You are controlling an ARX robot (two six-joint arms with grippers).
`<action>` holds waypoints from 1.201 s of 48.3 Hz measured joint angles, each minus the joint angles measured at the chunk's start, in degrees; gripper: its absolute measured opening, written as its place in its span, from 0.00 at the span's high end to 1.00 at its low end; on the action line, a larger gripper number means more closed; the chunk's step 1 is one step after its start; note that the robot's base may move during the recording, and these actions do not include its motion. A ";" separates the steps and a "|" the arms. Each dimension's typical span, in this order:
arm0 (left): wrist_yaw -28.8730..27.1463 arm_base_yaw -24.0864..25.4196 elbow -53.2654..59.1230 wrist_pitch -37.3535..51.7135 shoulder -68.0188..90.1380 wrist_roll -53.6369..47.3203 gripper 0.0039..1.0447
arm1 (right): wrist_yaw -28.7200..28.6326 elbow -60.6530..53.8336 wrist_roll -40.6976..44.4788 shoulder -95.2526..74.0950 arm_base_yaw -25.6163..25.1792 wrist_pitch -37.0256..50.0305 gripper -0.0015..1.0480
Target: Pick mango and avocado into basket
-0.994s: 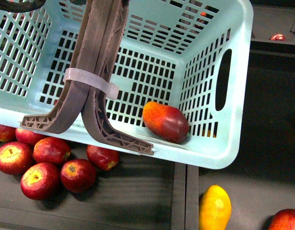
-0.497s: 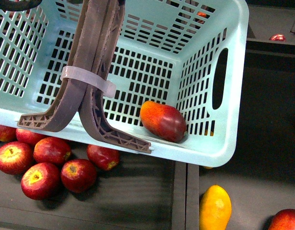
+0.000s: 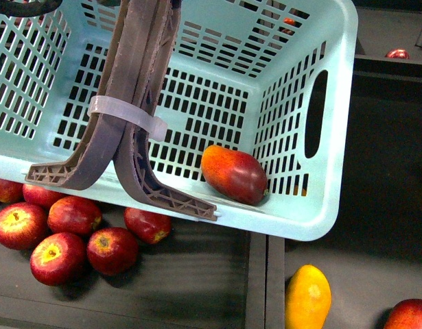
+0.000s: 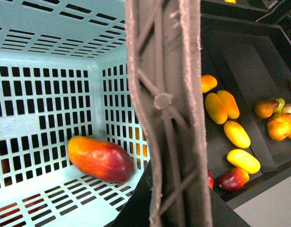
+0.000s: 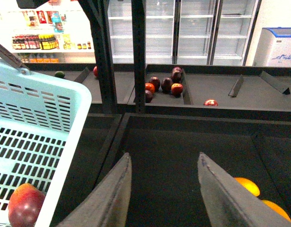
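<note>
a light aqua slotted basket [image 3: 334,137] fills most of the front view. the mango [image 3: 235,175], dark red fading to orange at one end, lies on its side on the basket floor, in the near corner, touching the side wall with the hand slot. two brown-grey handles [image 3: 132,82], bound together by a white zip tie [image 3: 128,116], rise over the near rim. outside, just beside that rim, a cluster of red apples [image 3: 73,233] rests on a dark shelf, and a yellow mango [image 3: 307,298] lies to the right. the right gripper [image 5: 164,194] hangs over a dark bin beside the basket, jaws spread apart with nothing between them. the left gripper does not show in any view, so its jaws cannot be told.
</note>
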State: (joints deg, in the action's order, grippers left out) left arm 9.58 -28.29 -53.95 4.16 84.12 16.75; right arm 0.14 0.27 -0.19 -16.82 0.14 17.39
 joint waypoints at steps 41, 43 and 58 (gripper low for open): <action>0.44 -0.04 -0.24 0.00 -0.02 0.00 0.95 | 0.00 0.00 -0.02 0.17 -0.09 -0.33 0.07; 0.55 -0.07 -0.24 0.00 -0.02 0.07 0.95 | -0.04 0.00 0.00 0.20 -0.09 -0.33 0.07; -0.28 -0.07 -0.28 0.00 -0.22 -0.17 0.95 | 0.00 0.00 0.00 0.24 -0.09 -0.24 0.07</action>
State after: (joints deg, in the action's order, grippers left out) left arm 9.30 -28.36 -54.24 4.16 83.90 16.58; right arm 0.14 0.27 -0.19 -16.58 0.05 17.15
